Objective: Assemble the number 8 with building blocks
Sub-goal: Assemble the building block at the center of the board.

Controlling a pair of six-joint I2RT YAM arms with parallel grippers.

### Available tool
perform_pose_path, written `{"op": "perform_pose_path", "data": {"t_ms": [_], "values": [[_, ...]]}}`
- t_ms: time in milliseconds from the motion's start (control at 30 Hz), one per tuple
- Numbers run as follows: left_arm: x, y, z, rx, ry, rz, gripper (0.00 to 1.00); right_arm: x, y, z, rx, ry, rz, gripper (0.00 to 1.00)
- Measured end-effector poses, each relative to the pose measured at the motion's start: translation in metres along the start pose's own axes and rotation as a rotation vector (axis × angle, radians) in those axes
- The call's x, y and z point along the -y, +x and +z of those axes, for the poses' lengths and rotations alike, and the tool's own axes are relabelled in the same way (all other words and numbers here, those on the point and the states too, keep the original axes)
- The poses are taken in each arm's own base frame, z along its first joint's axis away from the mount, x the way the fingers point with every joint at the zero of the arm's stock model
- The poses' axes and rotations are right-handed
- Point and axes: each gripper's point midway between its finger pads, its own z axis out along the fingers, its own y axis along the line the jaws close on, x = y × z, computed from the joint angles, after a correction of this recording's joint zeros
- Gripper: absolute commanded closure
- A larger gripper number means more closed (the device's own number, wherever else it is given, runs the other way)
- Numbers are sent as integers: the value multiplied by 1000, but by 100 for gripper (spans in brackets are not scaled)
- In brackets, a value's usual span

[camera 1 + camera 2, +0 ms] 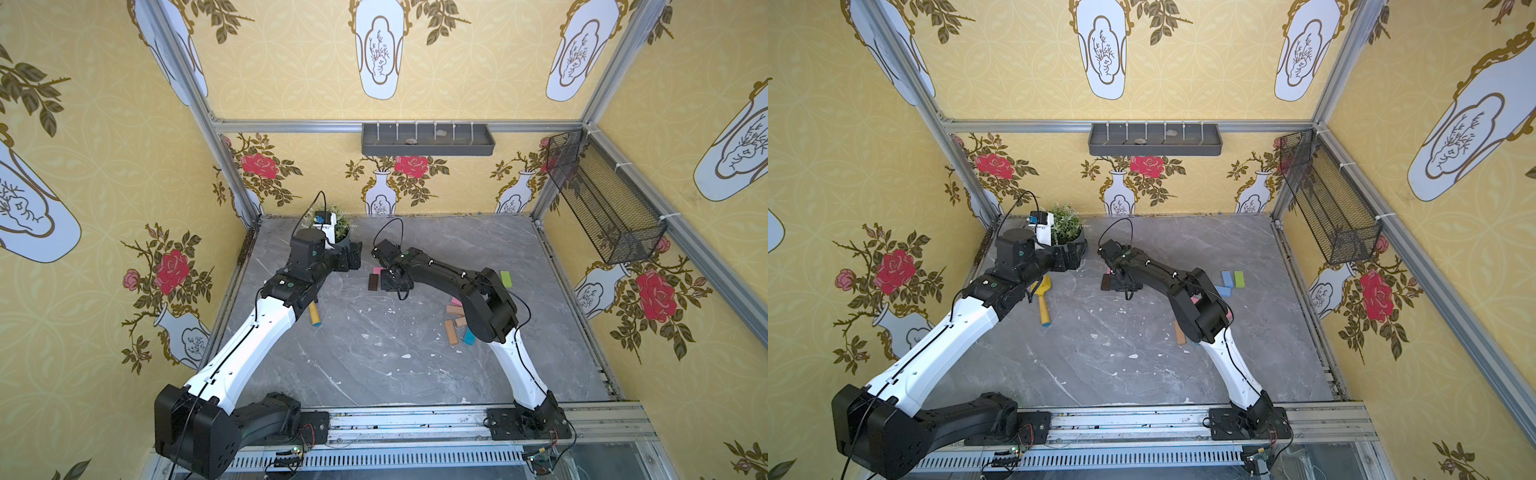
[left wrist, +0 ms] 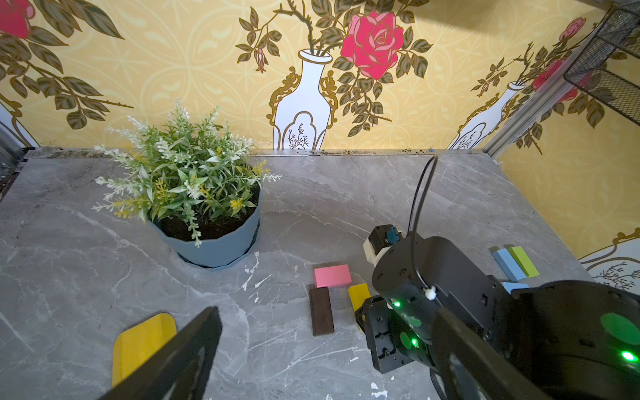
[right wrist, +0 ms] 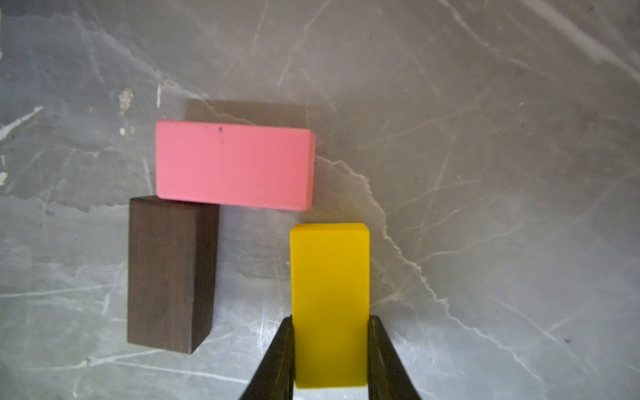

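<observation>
In the right wrist view my right gripper [image 3: 330, 346] is shut on a yellow block [image 3: 329, 298], its two fingers pressed against the block's long sides. A pink block [image 3: 233, 166] lies crosswise on the table, and a dark brown block [image 3: 169, 273] runs from one end of it. The yellow block lies parallel to the brown one, near the pink block's other end, a small gap short of it. In a top view the right gripper [image 1: 395, 282] hides the yellow block beside the brown block [image 1: 373, 281]. My left gripper [image 2: 322, 363] hangs open and empty, left of this group.
A potted plant [image 2: 207, 207] stands at the back left, next to the left gripper [image 1: 355, 255]. A yellow toy scoop [image 1: 1044, 291] lies under the left arm. Blue [image 1: 1226, 278] and green [image 1: 1239, 279] blocks lie at the right. Tan [image 1: 451, 331] and teal [image 1: 468, 336] blocks sit by the right arm's elbow.
</observation>
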Motion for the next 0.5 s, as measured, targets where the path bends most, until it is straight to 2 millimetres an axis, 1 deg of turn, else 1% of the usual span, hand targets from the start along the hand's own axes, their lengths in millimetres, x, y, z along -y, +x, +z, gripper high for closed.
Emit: {"op": "perform_pose_path", "data": {"t_ms": [300,500], "values": [[-2,2,1,-6,-3,-6,3,-6,-3,6,8,-22,5,57],[-2,4,3,-10,-3,-7,3,-8,-3,6,10,-29,6,57]]}}
